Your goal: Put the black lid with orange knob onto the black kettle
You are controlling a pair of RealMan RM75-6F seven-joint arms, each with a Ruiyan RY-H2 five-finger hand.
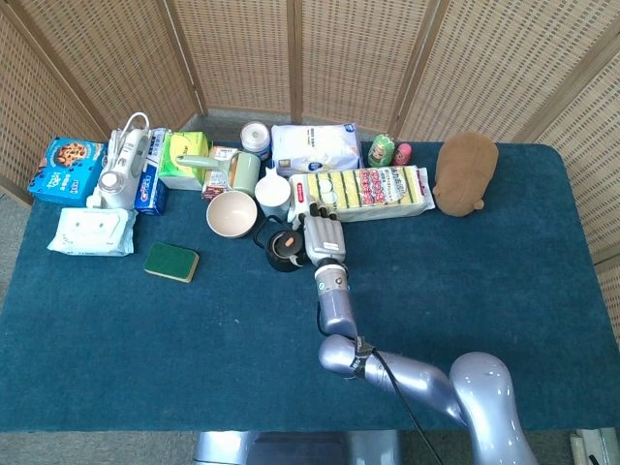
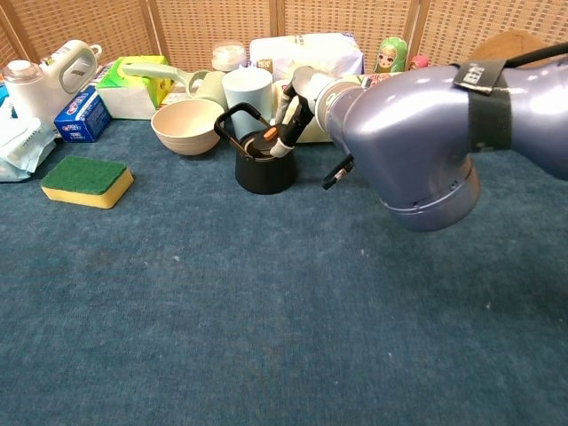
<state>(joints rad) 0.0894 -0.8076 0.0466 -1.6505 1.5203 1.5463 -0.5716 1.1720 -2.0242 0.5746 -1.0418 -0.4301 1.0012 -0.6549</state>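
Counter (image 1: pixel 484 320), blue-carpeted, carries a back row of packets and boxes. Right hand (image 2: pixel 297 111) reaches over the black kettle (image 2: pixel 264 169), fingers (image 2: pixel 286 138) clamped on the black lid with orange knob (image 2: pixel 262 142) at the kettle's mouth. Cream bowl (image 2: pixel 187 124) and pale cup (image 2: pixel 247 89) stand just behind; sponge (image 2: pixel 87 180) lies well apart.

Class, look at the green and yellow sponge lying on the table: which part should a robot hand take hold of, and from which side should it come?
Grip the sponge across its two long side faces, coming straight down from above. It lies flat on the cloth, green side up, so only its sides offer opposed faces. The table is bare around it, and the nearest thing, the wipes pack, sits apart to its left, so the fingers should fit.
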